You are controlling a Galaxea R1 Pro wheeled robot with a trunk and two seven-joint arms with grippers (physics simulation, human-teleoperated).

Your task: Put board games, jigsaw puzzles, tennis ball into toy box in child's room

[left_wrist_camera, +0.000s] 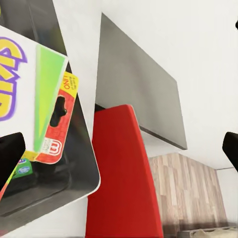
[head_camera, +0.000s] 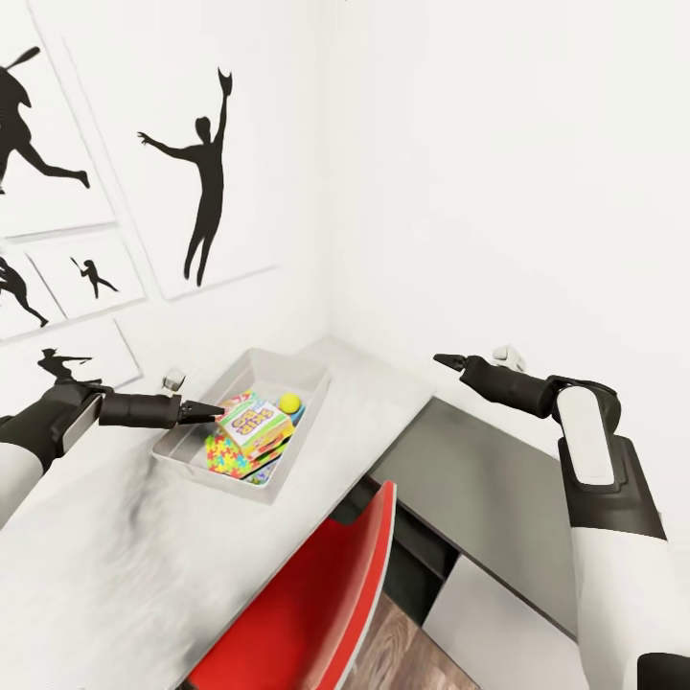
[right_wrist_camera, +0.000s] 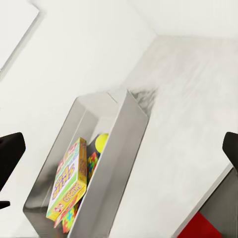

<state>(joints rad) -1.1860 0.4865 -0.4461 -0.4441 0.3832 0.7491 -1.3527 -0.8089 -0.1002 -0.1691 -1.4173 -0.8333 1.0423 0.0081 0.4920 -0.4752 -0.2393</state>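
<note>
The pale grey toy box (head_camera: 311, 376) sits on the long pale table (head_camera: 115, 556) by the white wall. Inside it, a white-green-red board game carton (head_camera: 254, 422) lies tilted over the jigsaw puzzles (head_camera: 226, 457), and the tennis ball (head_camera: 289, 402) is just behind it. My left gripper (head_camera: 213, 413) is at the carton's near edge over the box wall, fingers (left_wrist_camera: 10, 151) spread wide, the carton (left_wrist_camera: 39, 99) beside one finger. My right gripper (head_camera: 448, 362) hovers open over the table's far end, looking at the box (right_wrist_camera: 126, 148), carton (right_wrist_camera: 69, 183) and ball (right_wrist_camera: 101, 142).
A red-and-white chair (head_camera: 316, 604) is tucked under the table's front edge. The lower dark grey shelf section (head_camera: 479, 479) joins the table on the right. Baseball-player prints (head_camera: 206, 182) hang on the left wall. Wood floor (head_camera: 402, 652) shows below.
</note>
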